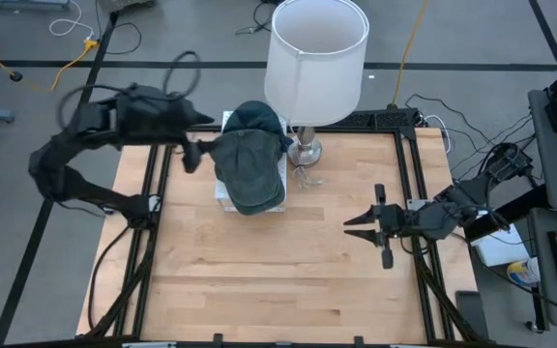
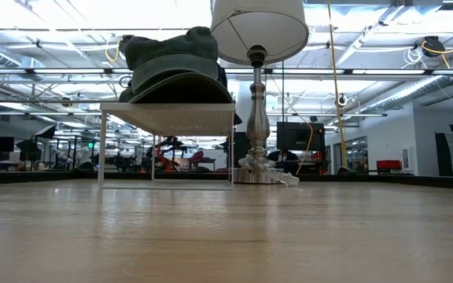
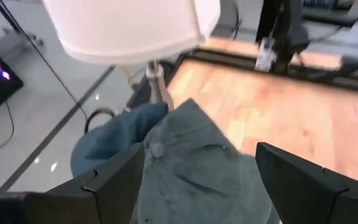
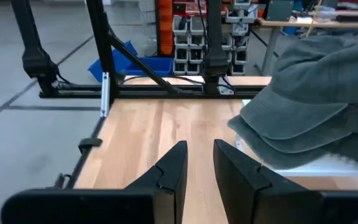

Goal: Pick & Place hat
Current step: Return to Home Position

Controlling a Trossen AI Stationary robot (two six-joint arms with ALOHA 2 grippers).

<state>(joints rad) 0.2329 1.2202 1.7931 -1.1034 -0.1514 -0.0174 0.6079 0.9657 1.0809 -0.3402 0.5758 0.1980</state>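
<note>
A dark green cap, the hat (image 1: 249, 159), lies crown up on the top of a small white stand (image 2: 167, 118) at the table's far middle, its brim toward the near edge. My left gripper (image 1: 196, 153) hovers open just left of the hat and above it. In the left wrist view its fingers (image 3: 114, 180) frame the hat (image 3: 191, 168) without touching it. My right gripper (image 1: 354, 224) waits over the table's right part, pointing toward the hat (image 4: 316, 99). Its fingers stand a narrow gap apart with nothing between them.
A table lamp with a large white shade (image 1: 315, 60) stands right beside the stand, its metal base (image 1: 305, 150) next to the hat and a clear wrapped cord (image 2: 270, 169) at its foot. The bare wooden tabletop (image 1: 288, 271) spreads toward the near edge.
</note>
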